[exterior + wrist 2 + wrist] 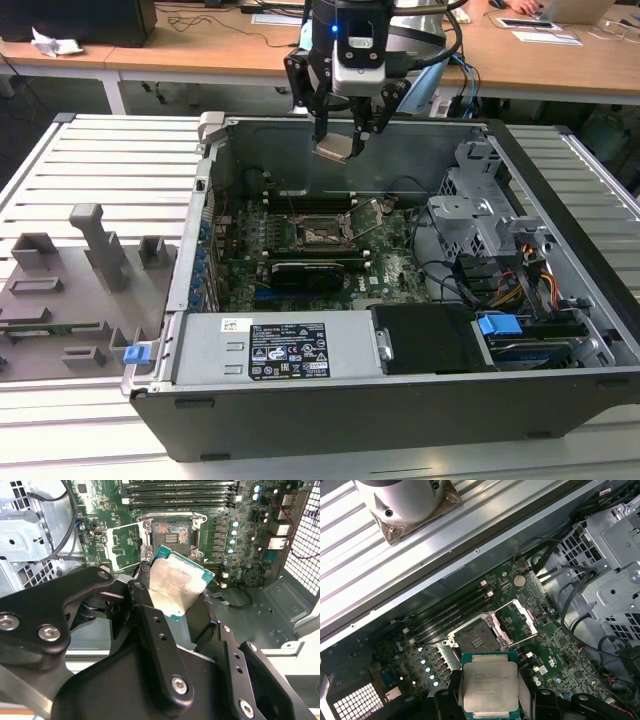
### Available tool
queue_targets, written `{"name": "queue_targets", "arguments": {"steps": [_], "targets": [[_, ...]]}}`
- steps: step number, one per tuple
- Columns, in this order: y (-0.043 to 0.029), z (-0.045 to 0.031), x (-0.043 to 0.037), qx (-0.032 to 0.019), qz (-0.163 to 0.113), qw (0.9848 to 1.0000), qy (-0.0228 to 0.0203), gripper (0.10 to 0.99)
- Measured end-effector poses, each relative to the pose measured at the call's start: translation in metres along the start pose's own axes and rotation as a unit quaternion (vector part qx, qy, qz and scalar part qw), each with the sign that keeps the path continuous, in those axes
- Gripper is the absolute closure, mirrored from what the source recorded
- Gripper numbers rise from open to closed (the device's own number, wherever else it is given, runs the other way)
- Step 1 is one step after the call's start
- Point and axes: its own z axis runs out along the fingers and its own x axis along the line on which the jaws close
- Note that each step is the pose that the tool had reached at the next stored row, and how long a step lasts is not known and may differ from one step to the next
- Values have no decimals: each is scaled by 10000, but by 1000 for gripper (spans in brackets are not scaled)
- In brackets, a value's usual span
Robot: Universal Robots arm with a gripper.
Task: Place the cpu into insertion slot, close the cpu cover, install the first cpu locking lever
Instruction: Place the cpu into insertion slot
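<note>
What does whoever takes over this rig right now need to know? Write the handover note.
The gripper is shut on the cpu, holding it in the air above the open case.
The insertion slot is empty, its pin field exposed, below the cpu and apart from it.
The cpu cover is swung open beside the slot.
Done: cpu picked up.
Left: seating it, closing the cover, locking it.

The cpu (177,584) has a pale silver top and a green edge, and the end effector (341,142) is black. The motherboard (390,265) is green, the insertion slot (476,641) has a black rim, and the cpu cover (529,619) is shiny silver. The tabletop (110,160) is grey with long stripes.
</note>
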Motion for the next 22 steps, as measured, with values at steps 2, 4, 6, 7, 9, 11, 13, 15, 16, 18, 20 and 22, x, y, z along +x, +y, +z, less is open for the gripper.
{"name": "queue_targets", "arguments": {"steps": [2,4,6,7,9,11,13,15,16,18,20,22], "targets": [[0,0,0,0,23,10000,-2,557],[0,0,0,-1,46,10000,-4,557],[0,0,0,-1,68,10000,-6,557],[0,0,0,-2,81,10000,-7,557],[0,0,0,-2,119,9999,-11,557],[0,0,0,-3,140,9999,-13,557],[0,0,0,-4,182,9998,-16,557],[0,0,0,-4,214,9998,-19,557],[0,0,0,-4,225,9997,-20,557],[0,1,0,-5,250,9997,-22,557],[0,0,0,-5,276,9996,-24,557],[0,0,0,-6,328,9995,-29,557]]}}
